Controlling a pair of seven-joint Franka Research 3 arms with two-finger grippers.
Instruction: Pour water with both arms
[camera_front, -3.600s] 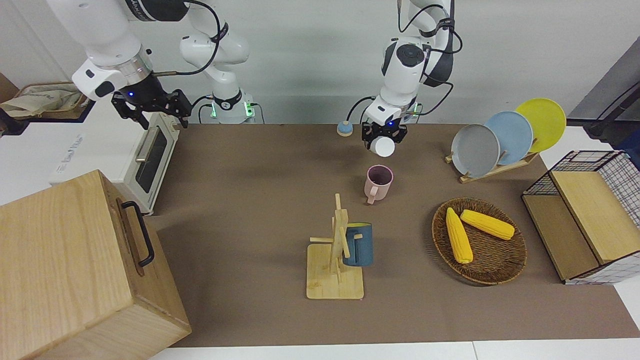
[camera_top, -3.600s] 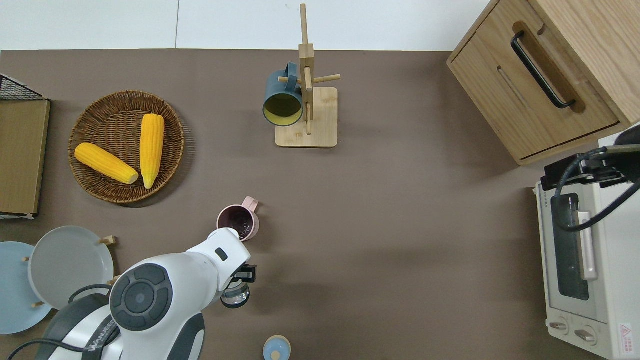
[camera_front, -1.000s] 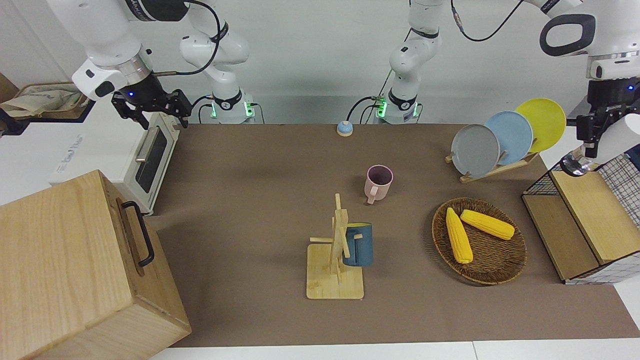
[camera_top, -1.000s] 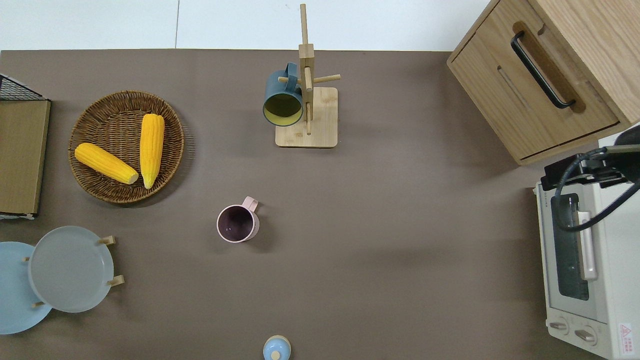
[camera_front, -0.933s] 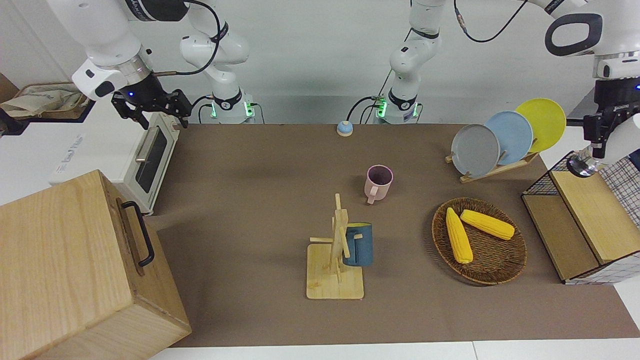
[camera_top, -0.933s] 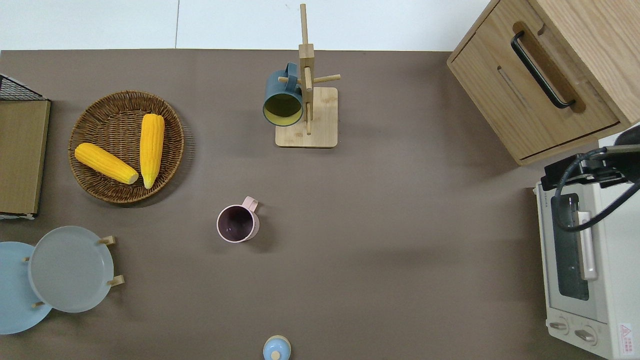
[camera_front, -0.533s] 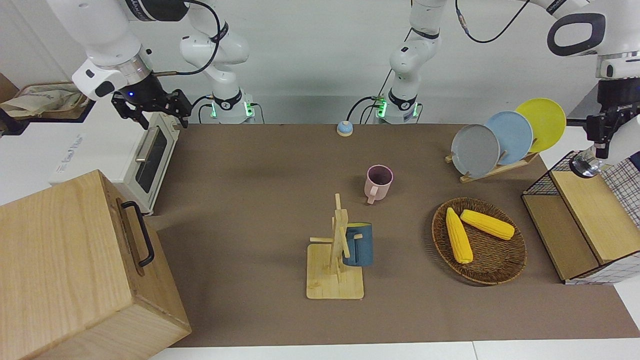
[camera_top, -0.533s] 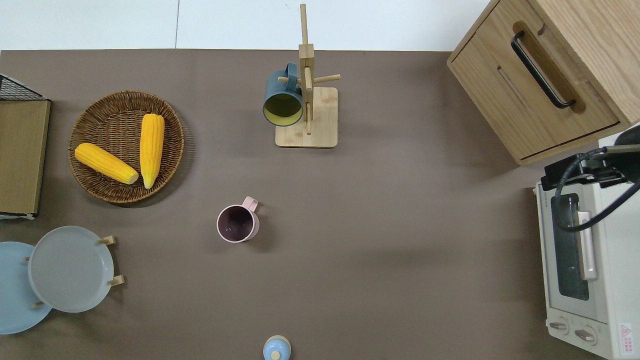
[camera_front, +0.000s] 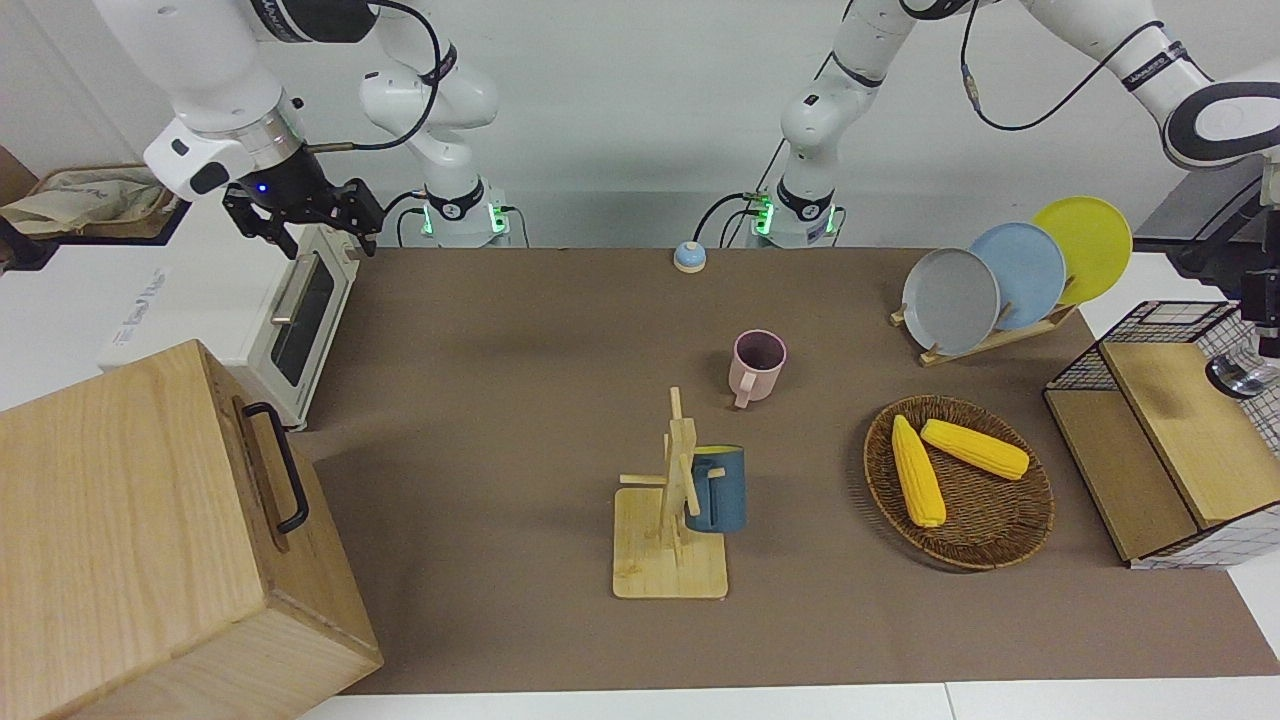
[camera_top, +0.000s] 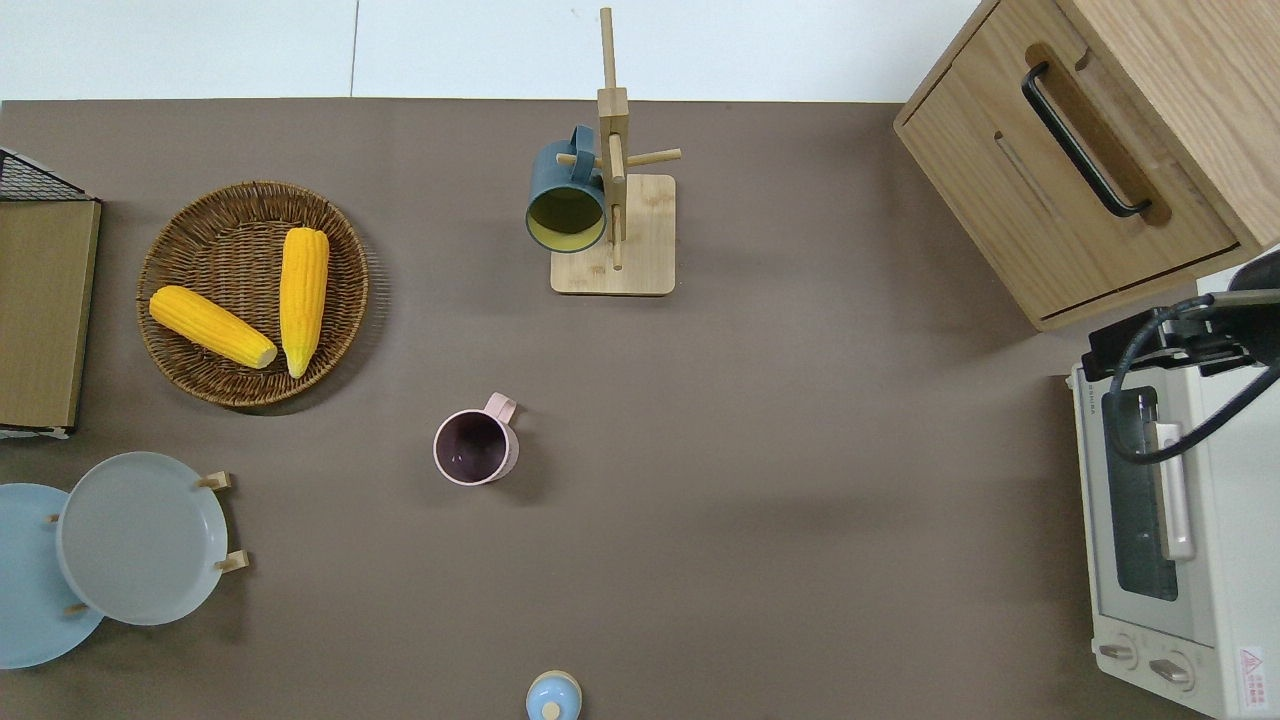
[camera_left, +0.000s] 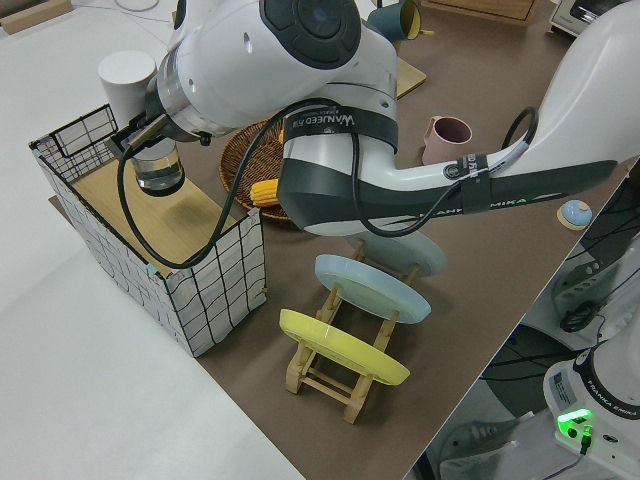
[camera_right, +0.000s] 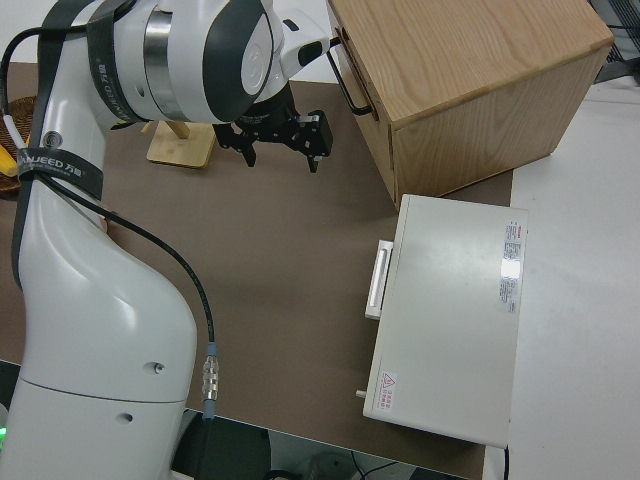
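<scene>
Your right gripper (camera_front: 300, 215) was parked, its fingers spread. The pink mug (camera_front: 757, 362) stood upright mid-table. Your left gripper (camera_left: 140, 135) was clenched around a clear, white-capped bottle (camera_left: 158, 172) over the wooden shelf in the wire basket (camera_left: 215, 290).

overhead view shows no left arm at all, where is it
Observer: Off your frame, at the left arm's end of the table. The left hand is up over the wire basket.
Operator: holding anything
Observer: Yes, it grips a glass vessel with a white top, held about upright.
Operator: is it set down yet
Observer: It doesn't look like it. In the left side view the vessel hangs just above the wooden shelf inside the basket.
Operator: and the right arm
Observer: Parked.
</scene>
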